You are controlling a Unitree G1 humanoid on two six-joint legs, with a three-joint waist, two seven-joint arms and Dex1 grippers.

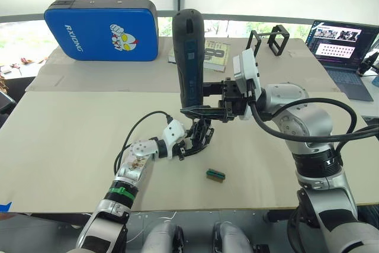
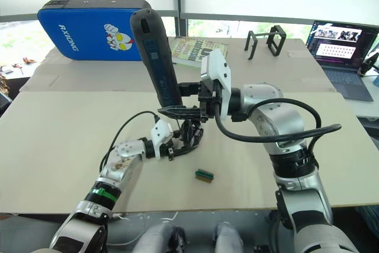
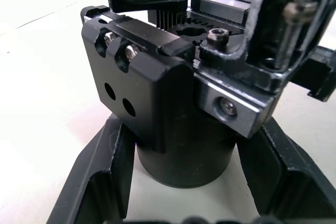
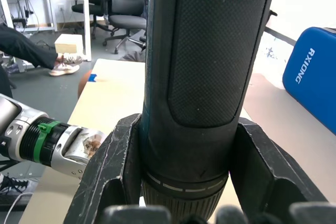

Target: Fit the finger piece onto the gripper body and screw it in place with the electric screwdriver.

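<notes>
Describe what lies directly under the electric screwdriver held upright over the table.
The gripper body sits below the electric screwdriver, held in the left tool. Where the bit meets it is hidden.

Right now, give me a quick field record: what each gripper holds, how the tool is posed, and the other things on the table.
left gripper: shut on the small black gripper body, round base on the table
right gripper: shut on the thick black electric screwdriver
screwdriver pose: near upright, above the gripper body
loose part: small green block lying on the table
rear of table: blue padded case, book, black wire-frame stand, laptop
</notes>
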